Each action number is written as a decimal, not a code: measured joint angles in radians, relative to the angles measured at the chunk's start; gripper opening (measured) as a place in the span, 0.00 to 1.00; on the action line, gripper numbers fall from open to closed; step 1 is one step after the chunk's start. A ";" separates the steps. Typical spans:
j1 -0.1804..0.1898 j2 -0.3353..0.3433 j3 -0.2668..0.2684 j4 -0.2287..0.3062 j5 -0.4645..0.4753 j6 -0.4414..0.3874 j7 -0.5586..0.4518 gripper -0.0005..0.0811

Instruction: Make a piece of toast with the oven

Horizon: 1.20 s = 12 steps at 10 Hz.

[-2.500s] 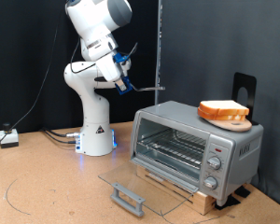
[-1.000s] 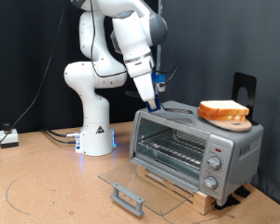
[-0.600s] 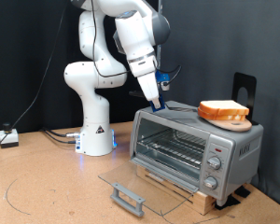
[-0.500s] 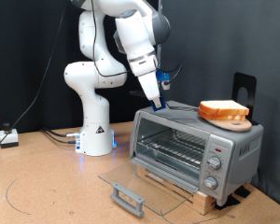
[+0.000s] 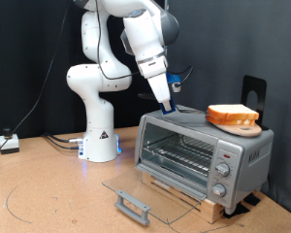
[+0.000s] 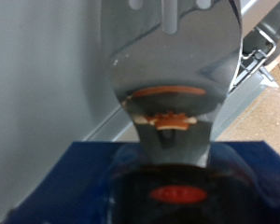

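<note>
The silver-grey oven [image 5: 199,146] stands at the exterior view's right with its glass door [image 5: 150,189] folded down flat and the wire rack bare. Two stacked bread slices on a tan wooden disc [image 5: 233,116] sit on the oven's roof. No other piece of toast shows. My gripper [image 5: 172,108] hangs just above the roof's left end, left of those slices. It is shut on a thin silver spatula-like blade [image 6: 168,56] that reaches toward the slices; the blue fingers [image 6: 65,177] clamp its base in the wrist view.
The door's grey bar handle [image 5: 133,206] juts toward the exterior view's bottom. The oven rests on a wooden block [image 5: 189,197]. The white robot base [image 5: 99,141] and cables [image 5: 53,141] are at left. A black stand [image 5: 254,92] rises behind the oven.
The arm swung from high at left down and right to the oven's roof with the blade. In the last second it crept slightly further right.
</note>
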 joint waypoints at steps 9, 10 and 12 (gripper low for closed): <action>0.004 0.000 0.023 -0.002 0.007 0.011 0.001 0.49; 0.004 0.001 0.032 -0.002 0.012 0.016 0.005 0.49; 0.004 0.002 0.048 -0.002 0.028 0.032 0.013 0.49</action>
